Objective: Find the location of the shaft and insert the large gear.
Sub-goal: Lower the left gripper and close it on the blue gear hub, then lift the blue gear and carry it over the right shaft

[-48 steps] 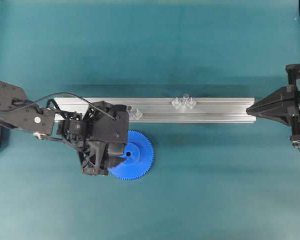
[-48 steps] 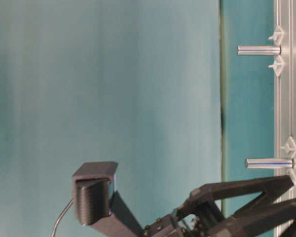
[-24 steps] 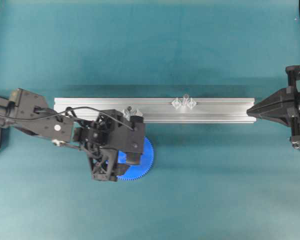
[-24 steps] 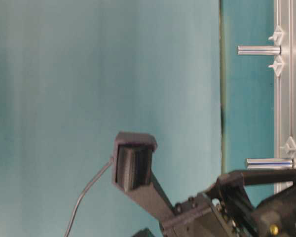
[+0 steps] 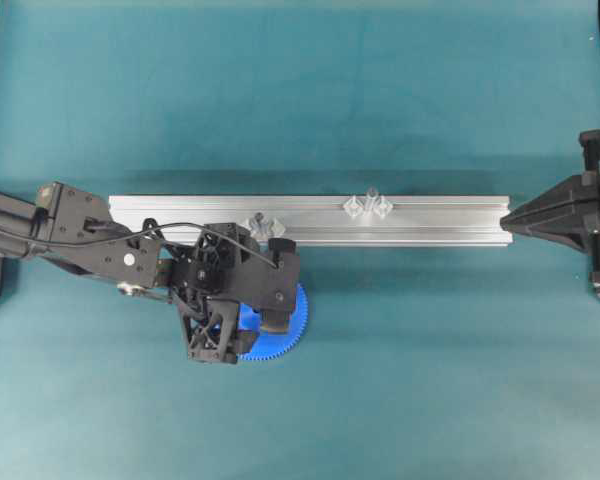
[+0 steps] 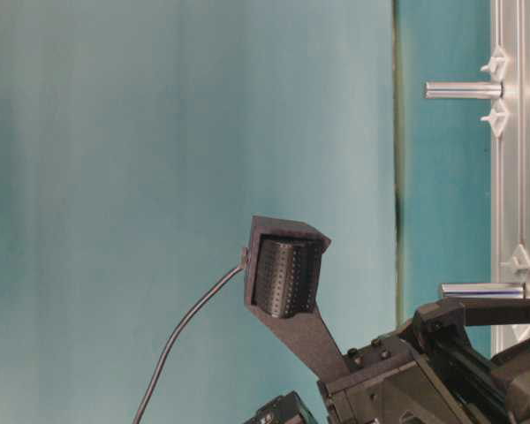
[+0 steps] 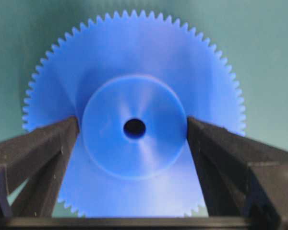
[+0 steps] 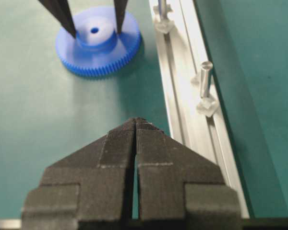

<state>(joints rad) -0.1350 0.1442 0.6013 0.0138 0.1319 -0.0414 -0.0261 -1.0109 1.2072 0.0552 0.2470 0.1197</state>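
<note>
You are looking at a teal desk point(image 5: 400, 380) carrying a long silver aluminium rail point(image 5: 440, 215) lying across its middle. The bright blue round plastic large gear point(image 7: 134, 86) is lying flat on the desk just beside the rail's near edge, under the left arm. The black left hand point(image 7: 133, 129) is standing spread wide, its fingers point(image 7: 48, 143) flanking the gear's raised hub without clearly pressing it. The black right hand point(image 8: 136, 125) is sitting pressed together and empty beyond the rail's right end. The short thin grey metal shaft point(image 5: 371, 192) is standing upright on the rail between two tiny clear brackets, well apart from the gear.
</note>
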